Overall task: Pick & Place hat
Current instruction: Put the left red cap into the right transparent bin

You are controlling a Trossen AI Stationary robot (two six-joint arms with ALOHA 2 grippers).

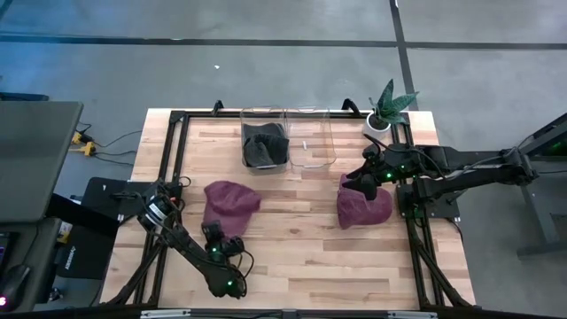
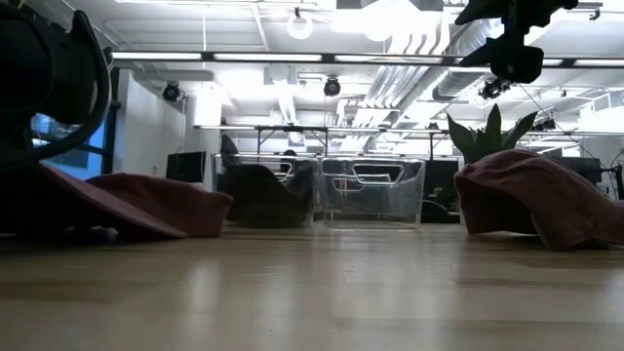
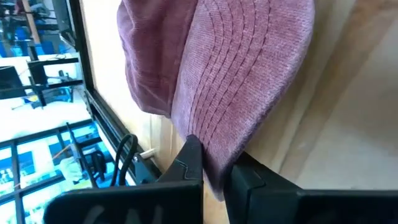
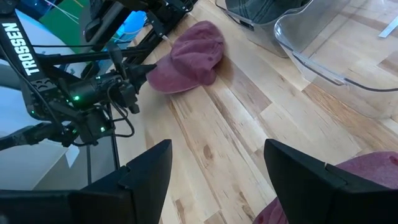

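Maroon hat (image 1: pixel 231 202) | brim toward left gripper (image 1: pixel 215 234), pinched | right gripper (image 1: pixel 365 177) spread

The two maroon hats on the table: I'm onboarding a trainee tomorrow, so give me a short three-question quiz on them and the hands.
1. True or false: the left hand is shut on the brim of the left maroon hat.
2. Which bin holds a dark item? A) the left clear bin B) the right clear bin C) neither
3. Fill in: the right hand is ____, hovering above the right maroon hat.

Key: 1 true; 2 A; 3 open.
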